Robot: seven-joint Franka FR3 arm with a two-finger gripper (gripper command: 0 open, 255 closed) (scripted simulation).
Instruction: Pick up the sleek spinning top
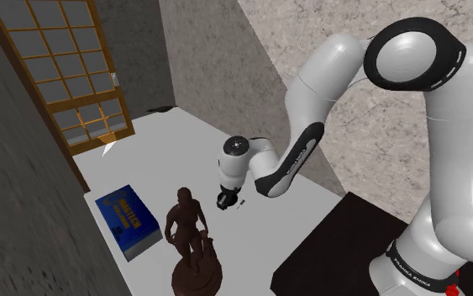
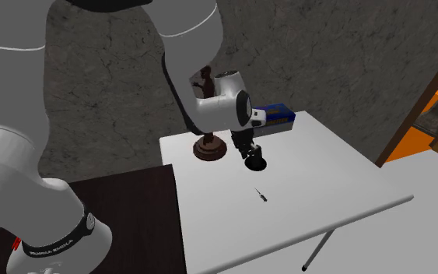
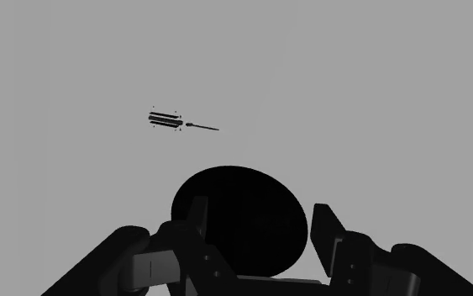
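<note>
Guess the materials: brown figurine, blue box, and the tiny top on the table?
Figurine: uniform dark reddish-brown, on a round base of the same colour. It could be bronze or stained wood, the look leaves it open.
Blue box: flat blue faces with yellow print, so probably cardboard.
Spinning top: plain black and round. No texture shows, so the material is unreadable.
</note>
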